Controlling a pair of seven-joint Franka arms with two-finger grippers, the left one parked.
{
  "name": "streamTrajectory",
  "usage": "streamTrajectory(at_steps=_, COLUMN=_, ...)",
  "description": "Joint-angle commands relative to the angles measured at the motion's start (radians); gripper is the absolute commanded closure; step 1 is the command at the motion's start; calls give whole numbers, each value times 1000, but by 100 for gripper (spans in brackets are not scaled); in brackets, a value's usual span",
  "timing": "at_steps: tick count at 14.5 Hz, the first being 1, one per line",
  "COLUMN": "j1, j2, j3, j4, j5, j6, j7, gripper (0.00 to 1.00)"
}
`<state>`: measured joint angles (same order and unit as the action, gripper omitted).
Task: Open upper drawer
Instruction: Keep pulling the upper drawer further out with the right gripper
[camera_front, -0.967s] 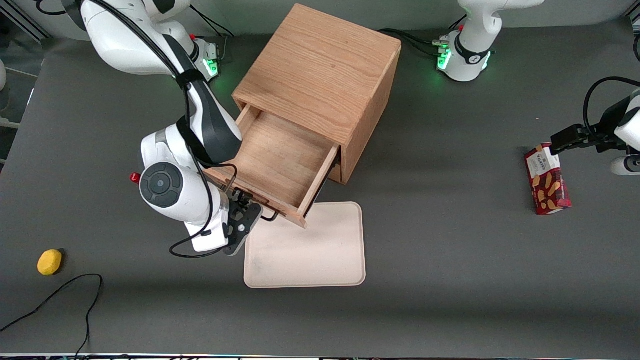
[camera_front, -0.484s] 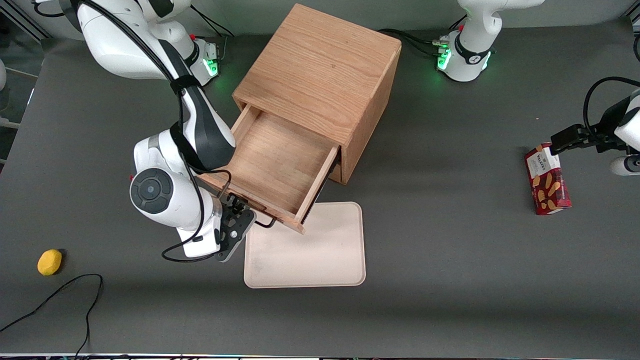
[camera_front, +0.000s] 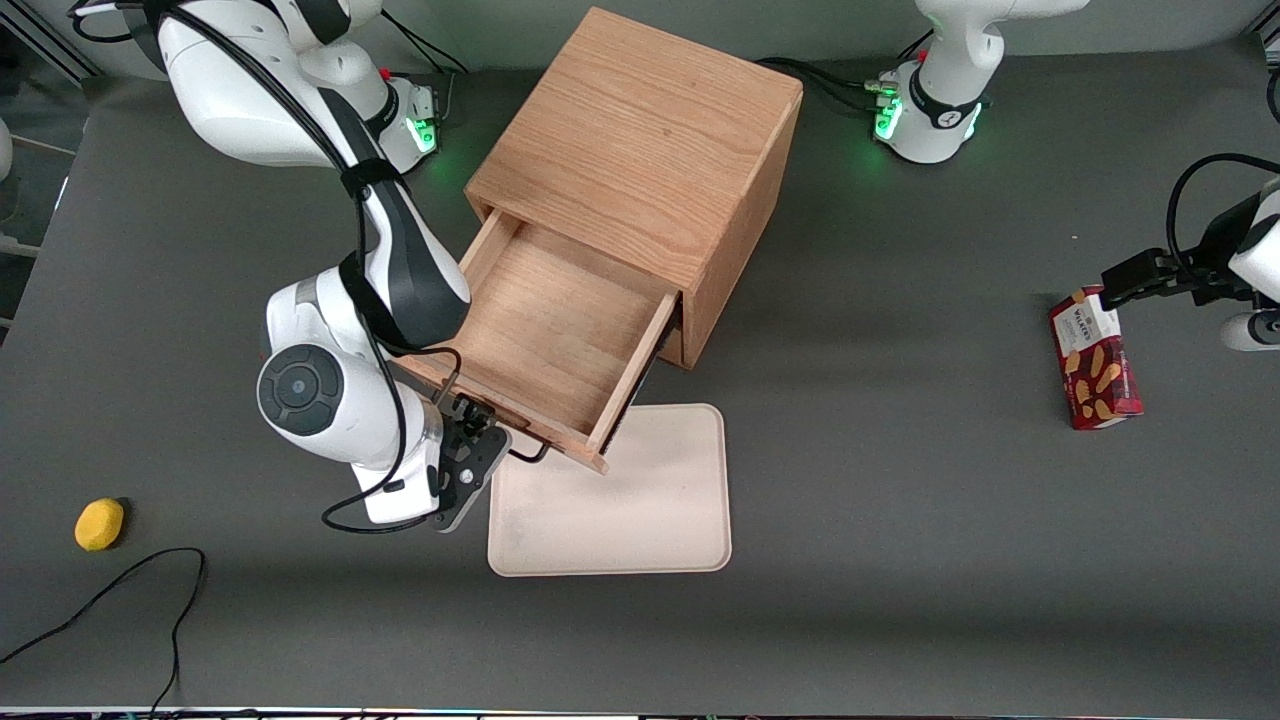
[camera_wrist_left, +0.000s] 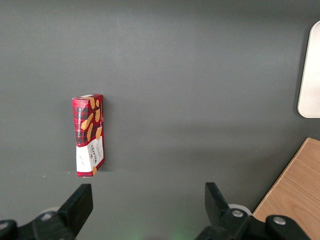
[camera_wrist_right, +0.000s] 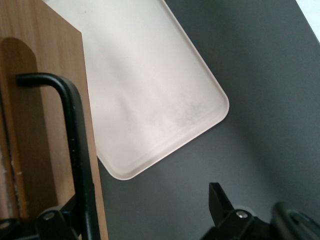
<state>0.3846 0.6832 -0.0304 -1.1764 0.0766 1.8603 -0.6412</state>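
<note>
The upper drawer (camera_front: 560, 320) of the oak cabinet (camera_front: 640, 140) stands pulled far out, its inside bare. Its front panel (camera_wrist_right: 45, 100) carries a thin black bar handle (camera_front: 525, 452). My right gripper (camera_front: 478, 432) hangs at that front, on the side nearer the front camera. In the right wrist view the gripper (camera_wrist_right: 142, 212) is open wide. The handle (camera_wrist_right: 75, 140) runs close along one finger (camera_wrist_right: 57, 222), while the other finger (camera_wrist_right: 220, 205) stands well apart over the dark table. Nothing is clamped.
A pale tray (camera_front: 620, 500) lies on the table just in front of the open drawer, its edge under the drawer's corner. A yellow fruit (camera_front: 99, 524) and a black cable (camera_front: 120, 590) lie toward the working arm's end. A red biscuit box (camera_front: 1095, 360) lies toward the parked arm's end.
The drawer has slid a little farther out of the cabinet, and the right arm's wrist and gripper have moved with it, away from the cabinet.
</note>
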Motion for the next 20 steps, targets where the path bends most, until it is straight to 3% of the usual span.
streamTrajectory(at_steps=1, j1=-24, j2=38, j3=12, j4=60, j5=15, j6=-6, j7=-38, gripper=0)
streamTrajectory(at_steps=10, j1=-32, j2=26, j3=14, j4=72, j5=38, j6=-19, j7=-25, gripper=0)
streamTrajectory(at_steps=20, j1=-36, j2=-97, j3=4, j4=67, j5=54, j6=-96, j7=-22, gripper=0)
